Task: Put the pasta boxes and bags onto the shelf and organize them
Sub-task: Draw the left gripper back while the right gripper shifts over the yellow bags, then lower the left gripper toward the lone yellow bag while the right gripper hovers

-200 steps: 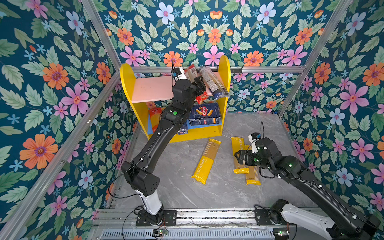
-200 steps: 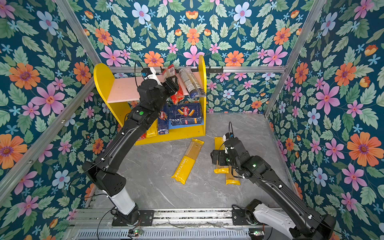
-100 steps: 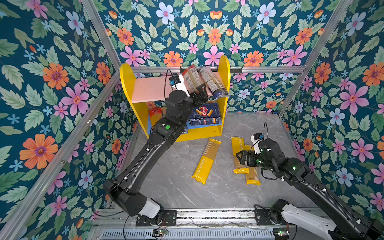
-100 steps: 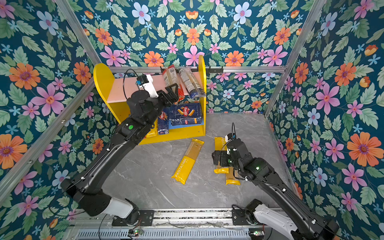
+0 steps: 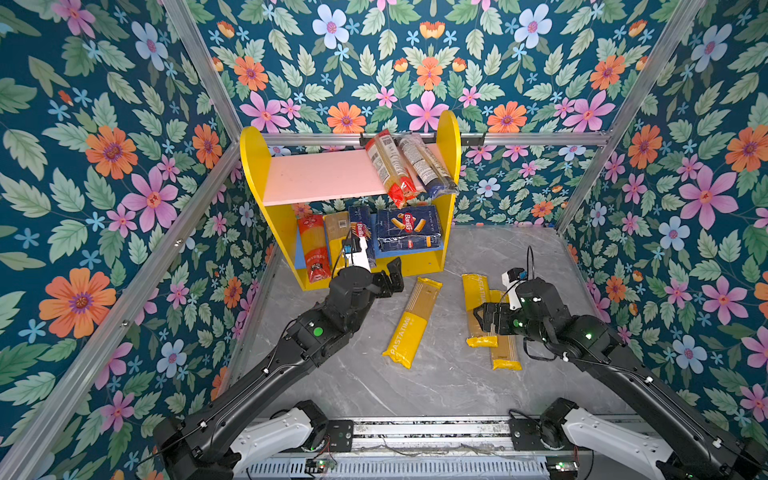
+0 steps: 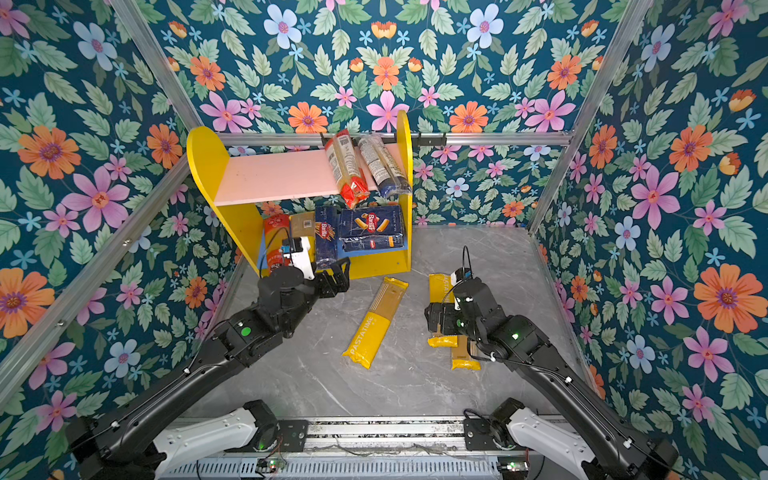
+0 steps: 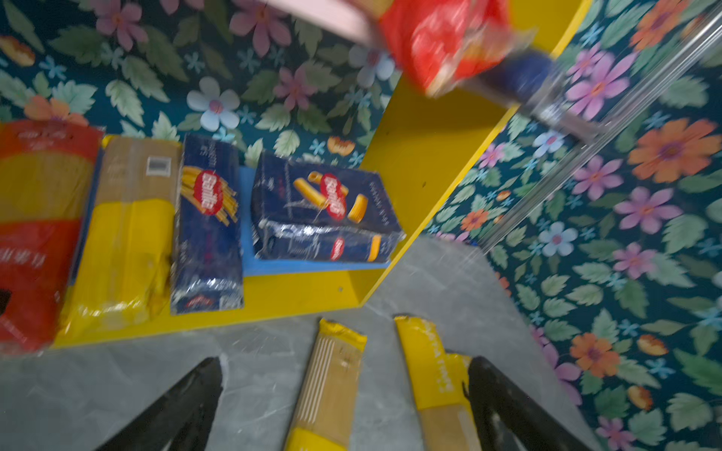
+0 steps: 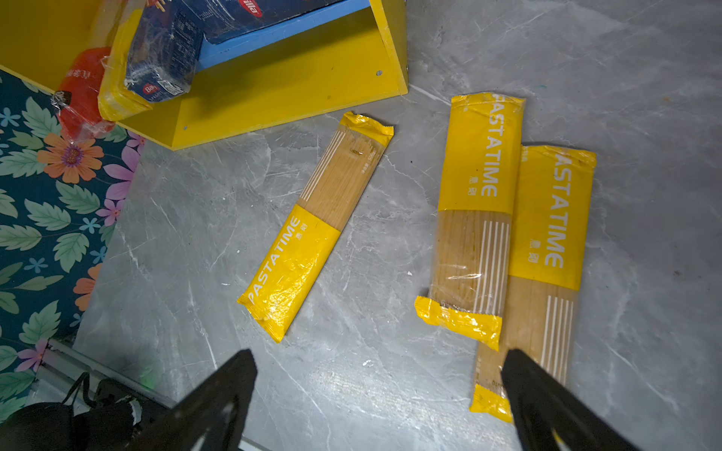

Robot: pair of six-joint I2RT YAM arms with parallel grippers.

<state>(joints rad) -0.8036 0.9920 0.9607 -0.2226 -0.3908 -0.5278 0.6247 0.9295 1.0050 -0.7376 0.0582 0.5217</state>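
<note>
In the left wrist view the red-and-clear bag (image 7: 449, 43) overhanging the shelf (image 7: 429, 148) is blurred, and the red bag (image 7: 35, 234) on the shelf's lower board (image 7: 312, 267) is partly cut off by the picture's edge.

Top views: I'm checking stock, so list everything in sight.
shelf: one, yellow with pink and blue boards, back of table
pasta boxes: two, dark blue, blue board
upper bags: two, red-and-clear and blue-ended clear, pink board's right end
lower bags: two, red and yellow, blue board, left of boxes
loose bags: three, yellow, table; one middle, two touching right
table: one, grey marble, underneath
walls: three, teal floral, around table
left hand: one, black, open, before shelf
right hand: one, black, open, above right pair
</note>
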